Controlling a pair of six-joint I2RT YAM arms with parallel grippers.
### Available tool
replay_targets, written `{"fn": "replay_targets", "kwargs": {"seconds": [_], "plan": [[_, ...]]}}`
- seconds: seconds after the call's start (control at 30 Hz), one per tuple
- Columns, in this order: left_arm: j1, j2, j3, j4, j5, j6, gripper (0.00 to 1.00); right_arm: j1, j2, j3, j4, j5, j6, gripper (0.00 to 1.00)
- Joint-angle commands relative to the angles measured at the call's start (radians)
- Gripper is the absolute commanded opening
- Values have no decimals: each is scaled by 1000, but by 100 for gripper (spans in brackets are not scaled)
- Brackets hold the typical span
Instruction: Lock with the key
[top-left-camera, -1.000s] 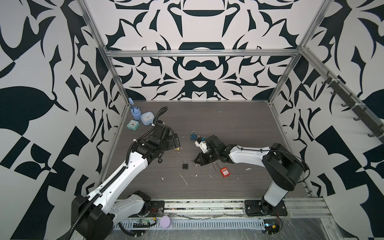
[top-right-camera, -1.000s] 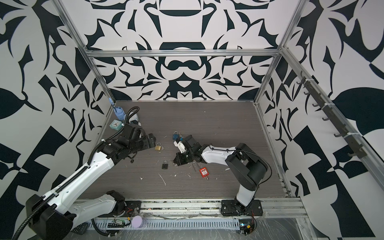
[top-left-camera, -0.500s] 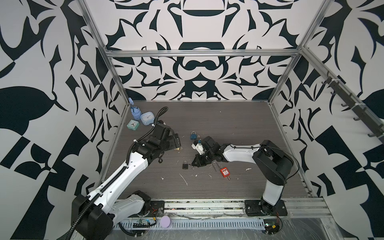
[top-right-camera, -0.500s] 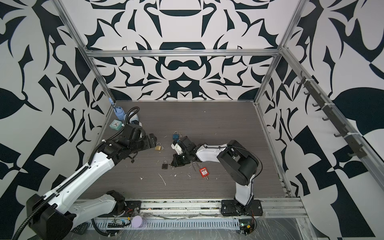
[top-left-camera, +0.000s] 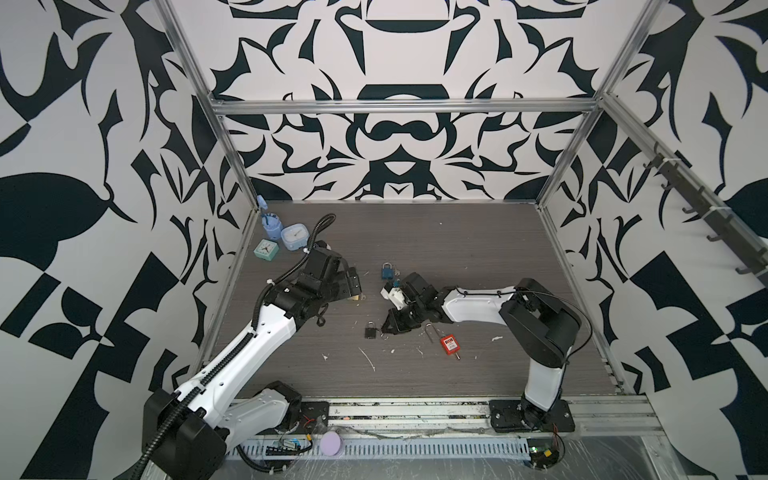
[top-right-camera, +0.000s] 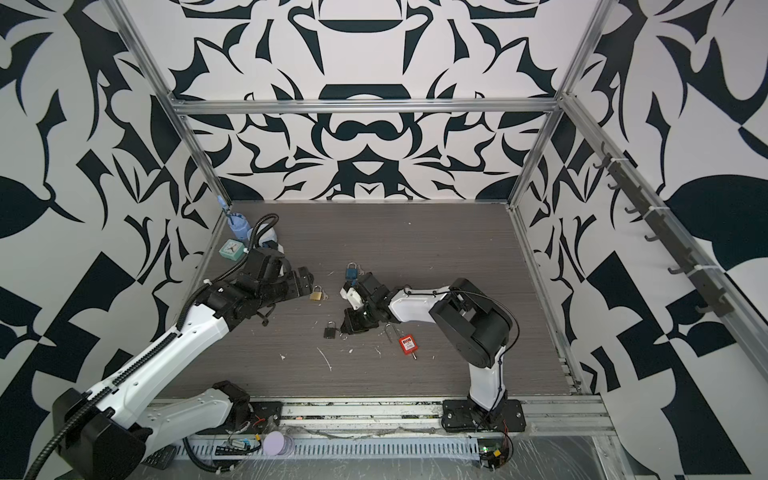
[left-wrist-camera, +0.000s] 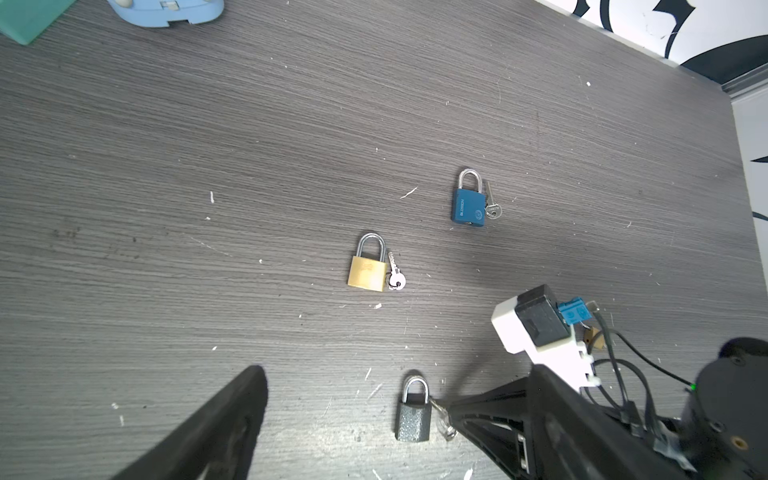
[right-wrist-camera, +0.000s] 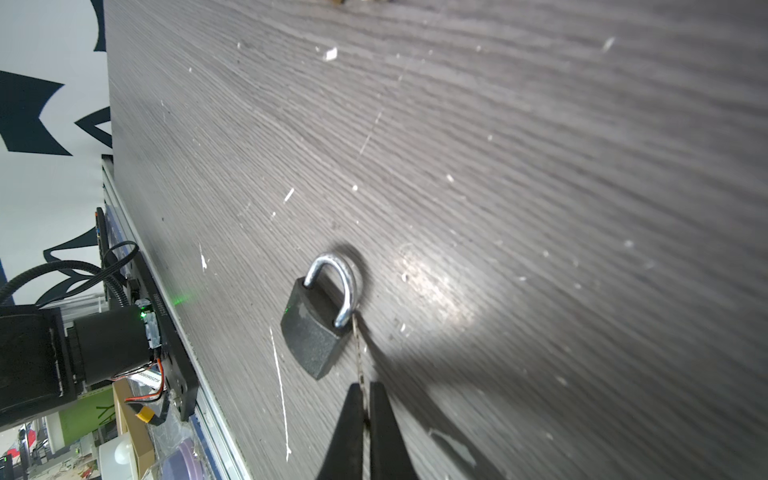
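Low — right gripper (right-wrist-camera: 362, 401) around key (right-wrist-camera: 357, 349)

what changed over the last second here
The right gripper lowered a little beside the black padlock, jaws shut on a key whose tip is now by its shackle. The left gripper, open, and the brass padlock, blue padlock and red padlock stayed put.
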Motion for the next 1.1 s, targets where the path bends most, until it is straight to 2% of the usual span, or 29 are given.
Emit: {"fn": "replay_targets", "kwargs": {"seconds": [0.0,0.3,0.5,0.7,0.83,0.93,1.07], "plan": [[6,-20,-4,-14,-11,14,99,9,1,40,-9,-19,-4,11],[12,-28,3,-22,-16,18,99,10,7,59,-18,-19,-18,17],[13,-23,12,-19,-19,18,99,10,-41,65,-37,27,-42,29],[12,-19,30,-53,-75,-25,99,-4,-196,92,-145,179,-148,37],[14,4,61,-97,-92,-79,99,-51,-326,68,-185,286,-185,42],[13,39,88,-132,-55,-139,99,-109,-440,12,-189,347,-182,46],[0,84,100,-111,63,-146,99,-186,-571,-64,-228,373,-156,49]]}}
